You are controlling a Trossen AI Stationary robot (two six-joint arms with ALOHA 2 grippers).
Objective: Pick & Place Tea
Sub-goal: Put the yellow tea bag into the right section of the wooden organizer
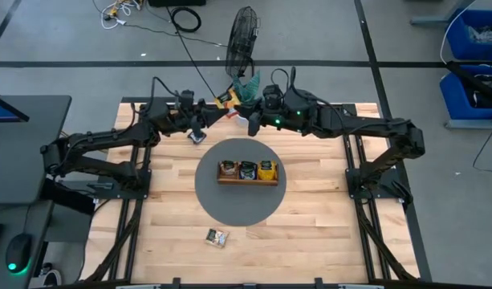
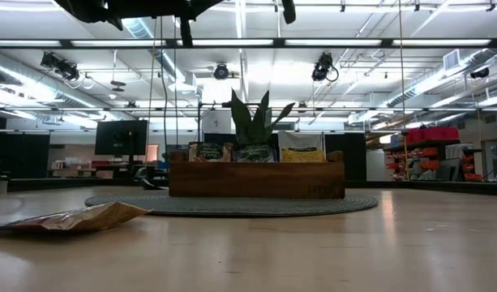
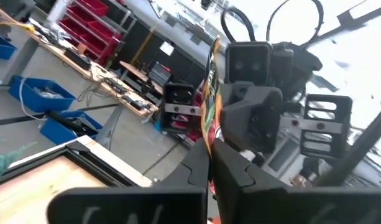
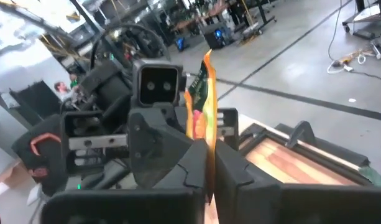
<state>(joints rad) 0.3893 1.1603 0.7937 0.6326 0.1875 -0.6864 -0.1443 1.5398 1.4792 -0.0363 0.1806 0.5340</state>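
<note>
An orange-yellow tea sachet hangs in the air over the table's far middle, where my two arms meet. My left gripper and my right gripper face each other, both shut on it. The wooden tray stands on a round grey mat and holds three sachets upright. One loose sachet lies flat near the table's front edge. Another lies under my left arm. My left gripper pinches the sachet between its two fingers, at one edge. The fingers come about level from the table's left. The sachet stands on edge between the two grippers, clear of the table. My right gripper pinches the sachet's opposite edge between its two fingers. The fingers come level from the table's right. The sachet stands upright, its free top rising above the fingers, lifted clear.
A potted green plant stands at the table's far edge behind the grippers, with a fan on the floor beyond. In the low view the loose sachet lies at the near left and the tray at the centre.
</note>
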